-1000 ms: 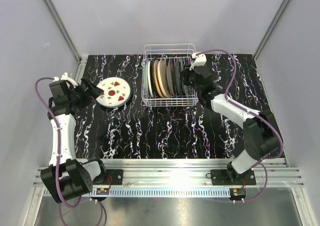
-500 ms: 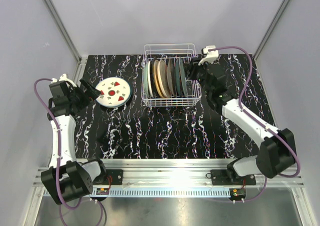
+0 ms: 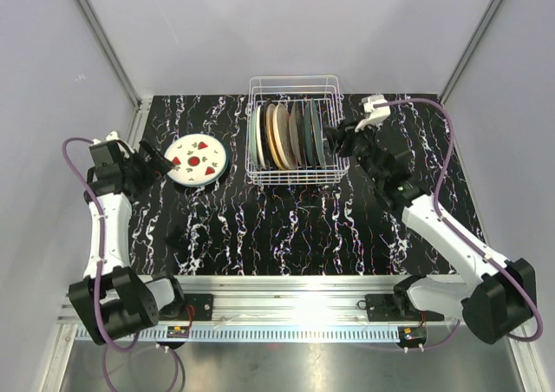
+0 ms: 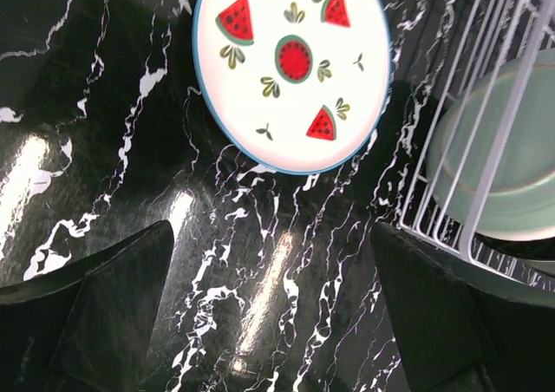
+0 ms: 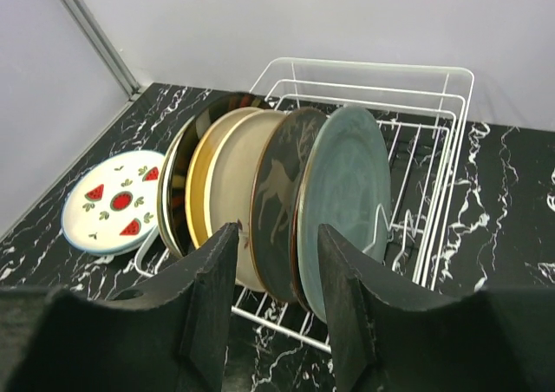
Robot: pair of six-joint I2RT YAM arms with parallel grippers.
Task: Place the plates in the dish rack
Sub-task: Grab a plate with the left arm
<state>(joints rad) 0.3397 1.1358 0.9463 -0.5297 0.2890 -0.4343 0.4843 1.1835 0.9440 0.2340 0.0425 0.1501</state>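
Observation:
The white wire dish rack (image 3: 293,178) stands at the back middle of the table, with several plates (image 3: 286,136) upright in it. From the right wrist I see a grey-green plate (image 5: 347,184), a dark deer-motif plate (image 5: 282,192) and a cream plate (image 5: 227,184) in the rack (image 5: 373,71). A white watermelon-pattern plate (image 3: 197,160) lies flat left of the rack. My left gripper (image 3: 159,161) is open, just left of that plate (image 4: 293,67). My right gripper (image 3: 330,138) is open and empty just right of the rack, level with the plates.
The black marbled table (image 3: 286,227) is walled by grey panels on three sides. The left wrist view shows the rack's wire wall (image 4: 486,149) with a pale green plate (image 4: 520,175) behind it. Both arm bases sit on the rail at the near edge.
My right arm has drawn back to the right, out of the rack, and its jaws have widened. My left gripper has edged slightly back from the watermelon plate.

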